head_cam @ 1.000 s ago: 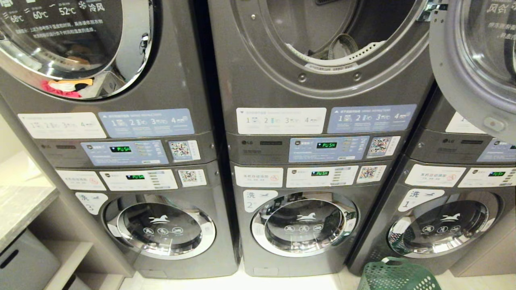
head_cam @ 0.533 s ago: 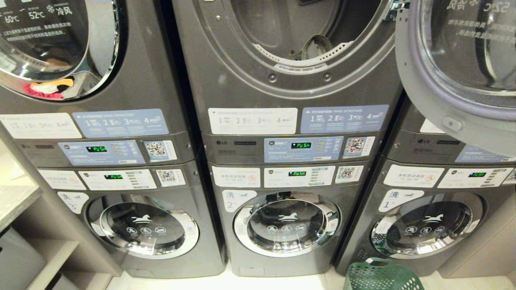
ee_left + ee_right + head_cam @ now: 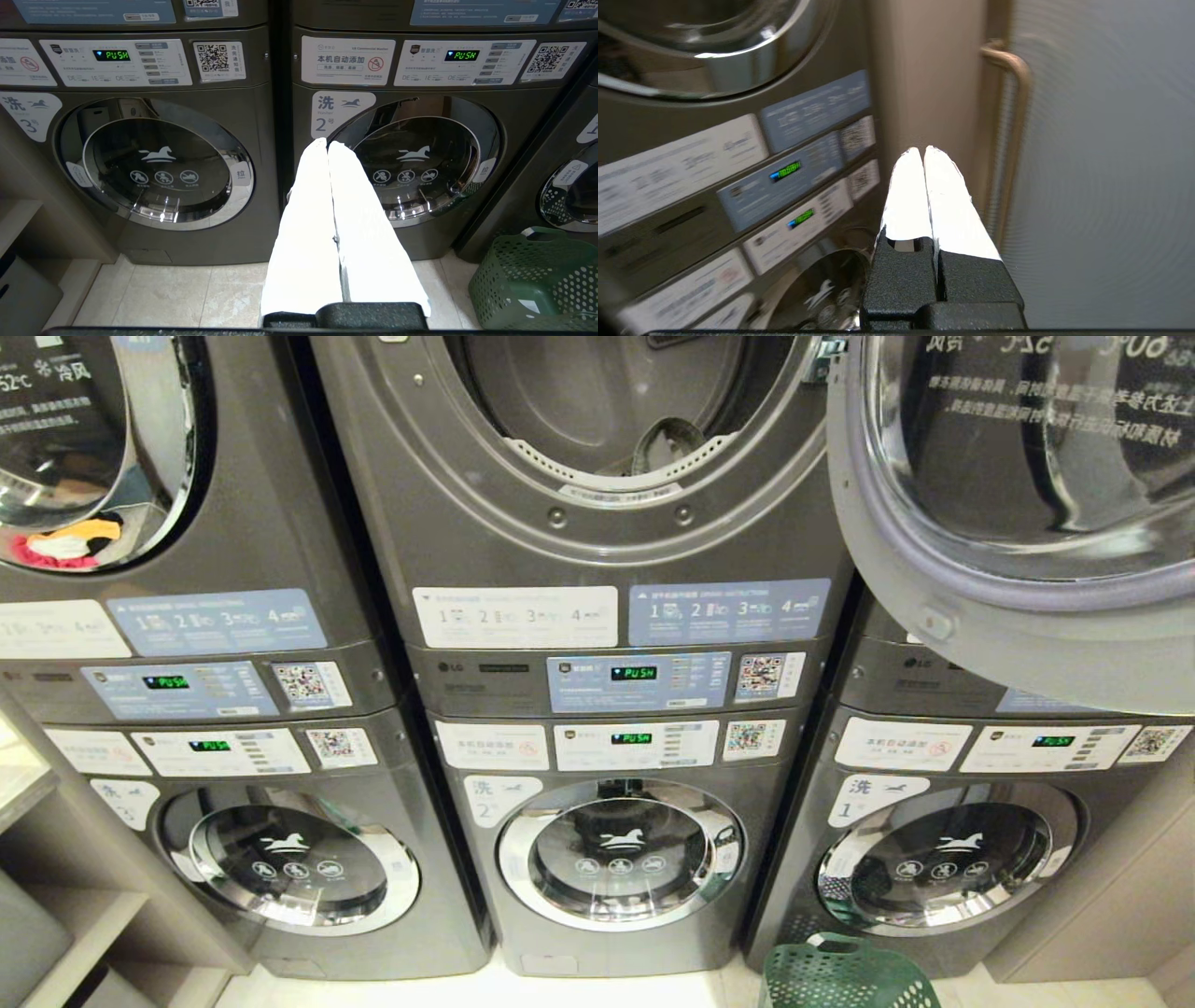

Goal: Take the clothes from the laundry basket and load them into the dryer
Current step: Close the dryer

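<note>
The green laundry basket [image 3: 848, 975] sits on the tiled floor [image 3: 187, 294] at the foot of the rightmost washer [image 3: 948, 854]. Above the middle machine, the dryer [image 3: 597, 420] gapes with its door [image 3: 1018, 504] swung right. My left fingers [image 3: 327, 144] are pressed together, empty, facing washer two [image 3: 416, 163]; my right fingers [image 3: 923, 151] are likewise closed on nothing, beside a control panel [image 3: 784, 186].

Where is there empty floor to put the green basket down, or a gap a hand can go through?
Bare tiled floor lies in front of washers 3 and 2, bordered by the shelf unit on one side and the laundry basket on the other. The open dryer mouth is roomy. It is crowded by washer 1, where the basket sits under the swung-out dryer door.
</note>
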Robot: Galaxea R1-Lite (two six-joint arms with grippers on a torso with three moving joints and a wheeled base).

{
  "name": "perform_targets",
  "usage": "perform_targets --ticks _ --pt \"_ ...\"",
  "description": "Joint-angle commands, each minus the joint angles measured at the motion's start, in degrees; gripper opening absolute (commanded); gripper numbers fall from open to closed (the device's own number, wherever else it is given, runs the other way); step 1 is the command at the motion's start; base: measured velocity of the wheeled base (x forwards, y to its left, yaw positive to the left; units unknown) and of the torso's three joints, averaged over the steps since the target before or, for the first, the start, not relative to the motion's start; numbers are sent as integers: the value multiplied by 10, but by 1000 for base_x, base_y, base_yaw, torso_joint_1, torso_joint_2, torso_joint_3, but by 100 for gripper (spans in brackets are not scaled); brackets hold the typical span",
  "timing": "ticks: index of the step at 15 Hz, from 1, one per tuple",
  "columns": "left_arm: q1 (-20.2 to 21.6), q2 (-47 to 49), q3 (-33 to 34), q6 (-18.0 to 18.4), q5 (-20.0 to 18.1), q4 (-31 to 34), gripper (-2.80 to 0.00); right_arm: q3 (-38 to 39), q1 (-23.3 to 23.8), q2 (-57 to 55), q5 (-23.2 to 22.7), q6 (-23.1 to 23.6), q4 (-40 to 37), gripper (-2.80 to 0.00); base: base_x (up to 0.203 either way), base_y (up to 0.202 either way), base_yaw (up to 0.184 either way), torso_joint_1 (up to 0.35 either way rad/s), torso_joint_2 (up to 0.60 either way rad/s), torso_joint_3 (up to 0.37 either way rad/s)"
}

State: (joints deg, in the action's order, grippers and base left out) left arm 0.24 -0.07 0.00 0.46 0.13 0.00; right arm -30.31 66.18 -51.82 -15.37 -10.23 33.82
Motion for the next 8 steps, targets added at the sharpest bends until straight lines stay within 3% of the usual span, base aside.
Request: perform_targets --ticks 1,3,5,8 --pt "0 1 1 0 0 0 -280 -5 0 2 -72 0 5 -280 0 0 0 0 0 0" --pt "0 1 1 0 0 0 -280 -8 0 3 -116 17 7 -280 0 0 0 0 0 0" --pt "0 1 1 0 0 0 -280 -10 -1 8 -116 19 5 -280 0 0 0 0 0 0" --pt "0 1 1 0 0 0 -280 -23 -81 23 -99 26 2 -280 0 0 0 0 0 0"
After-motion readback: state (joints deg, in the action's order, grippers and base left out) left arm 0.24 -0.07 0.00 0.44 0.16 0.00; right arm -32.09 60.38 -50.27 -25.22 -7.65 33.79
